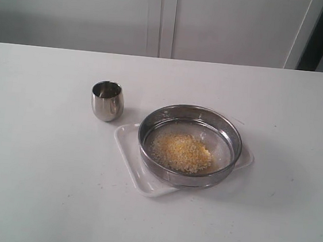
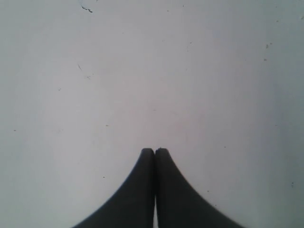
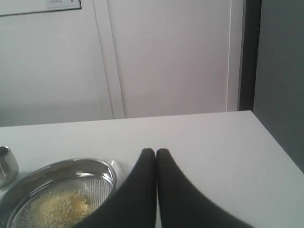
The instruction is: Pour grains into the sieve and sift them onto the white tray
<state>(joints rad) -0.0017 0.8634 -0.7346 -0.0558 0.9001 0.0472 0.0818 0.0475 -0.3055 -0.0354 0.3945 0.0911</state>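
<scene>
Nearest you, exterior view: the white tray carries the sieve, grains heaped inside; the steel cup stands just beside it. Pouring looks done; sifting next needs a rim grip. Left wrist view: left jaws pressed together, empty, over the bench. Right wrist view: right jaws likewise, near the sieve.

Both arms' jaws are smooth black, wide at the base, tapering to rounded tips.
</scene>
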